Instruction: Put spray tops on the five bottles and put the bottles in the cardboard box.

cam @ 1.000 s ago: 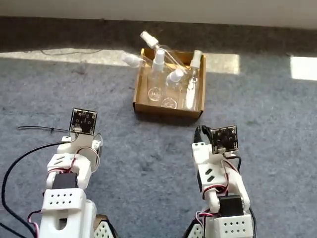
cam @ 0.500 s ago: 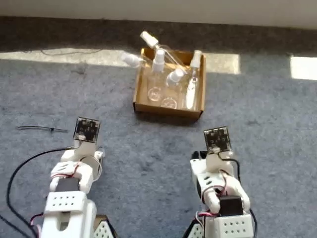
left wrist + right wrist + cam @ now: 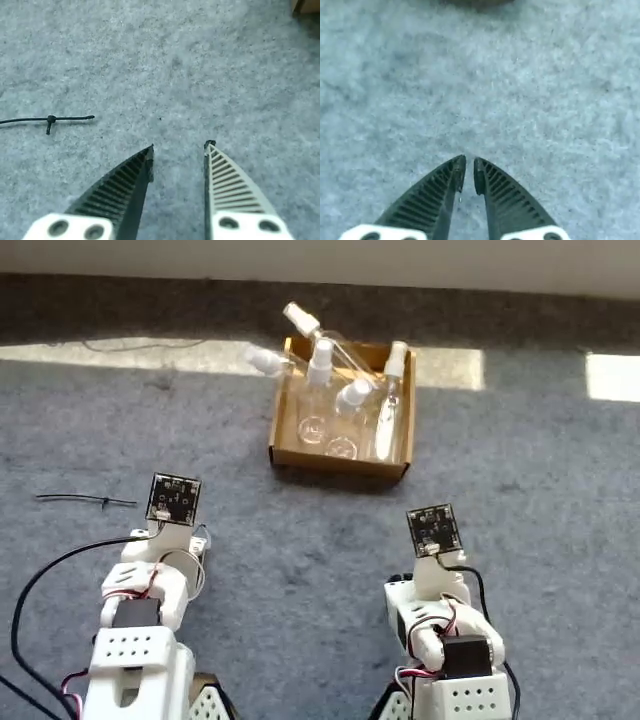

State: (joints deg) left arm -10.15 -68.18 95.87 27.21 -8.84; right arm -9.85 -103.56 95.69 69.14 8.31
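Five clear bottles (image 3: 340, 410), each with a white spray top (image 3: 320, 352), sit in the cardboard box (image 3: 335, 458) on grey carpet (image 3: 520, 490), well apart from both robot arms.

In the high view, three bottles lie or stand inside the box, while two lean out over its rim, one over the far edge and one over the left side. The left arm (image 3: 150, 580) and right arm (image 3: 440, 620) are at the near edge of the scene. The left gripper (image 3: 177, 155) hangs over bare carpet with its jaws spread and nothing between them, and a black cable tie (image 3: 50, 120) lies nearby. The right gripper (image 3: 469, 172) has its jaws all but closed, a sliver of carpet showing between the tips, and it grips nothing.
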